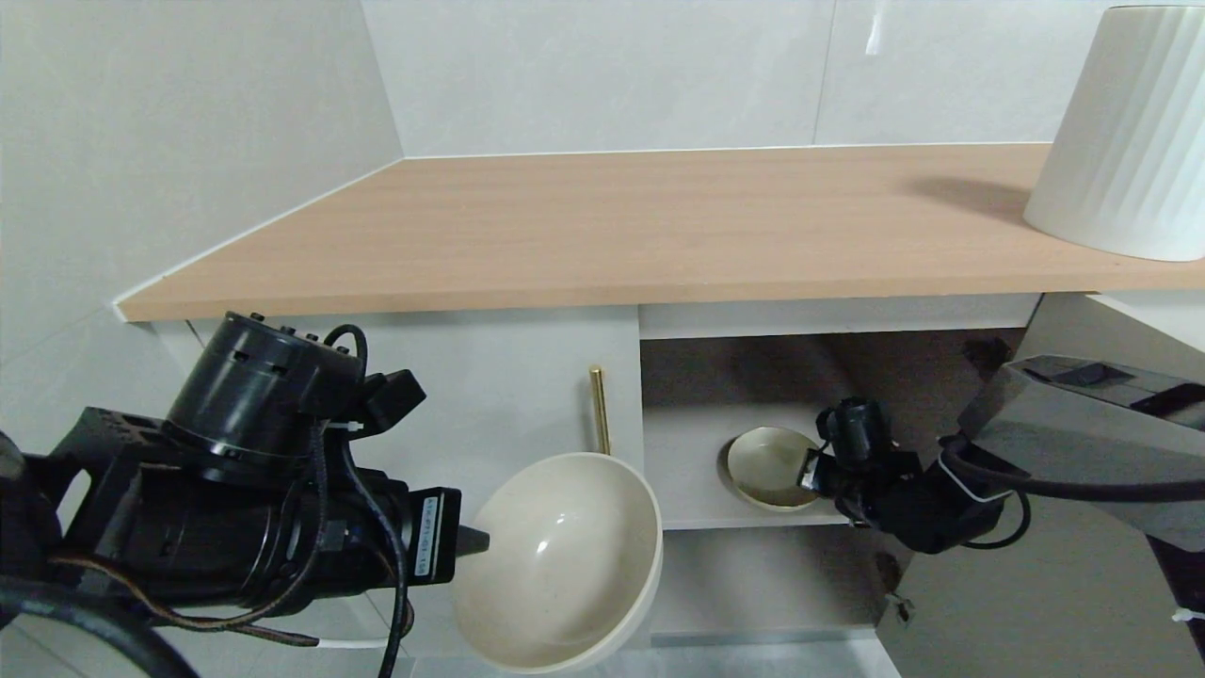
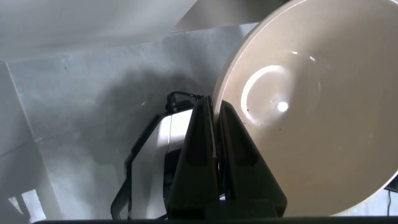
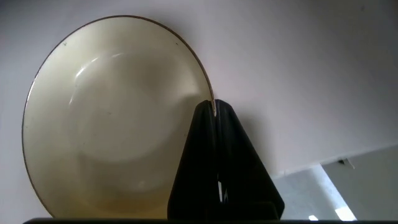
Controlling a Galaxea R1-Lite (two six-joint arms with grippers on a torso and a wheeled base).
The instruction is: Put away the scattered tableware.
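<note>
A large cream bowl [image 1: 562, 562] hangs tilted in front of the cabinet, below the counter, with my left gripper [image 1: 473, 540] shut on its rim. In the left wrist view the bowl [image 2: 311, 112] has its edge pinched between the dark fingers [image 2: 202, 149]. A smaller cream plate [image 1: 770, 466] with a dark rim rests on the shelf inside the open cabinet; my right gripper [image 1: 817, 471] is shut on its edge. The right wrist view has the plate [image 3: 112, 112] held at its rim by the fingers [image 3: 230, 155].
A wooden countertop [image 1: 612, 226] runs above the cabinet, with a white ribbed lamp shade [image 1: 1130, 132] at its right end. A closed white door with a brass handle [image 1: 599, 410] is left of the open compartment. The cabinet's open door [image 1: 1083, 395] swings out at the right.
</note>
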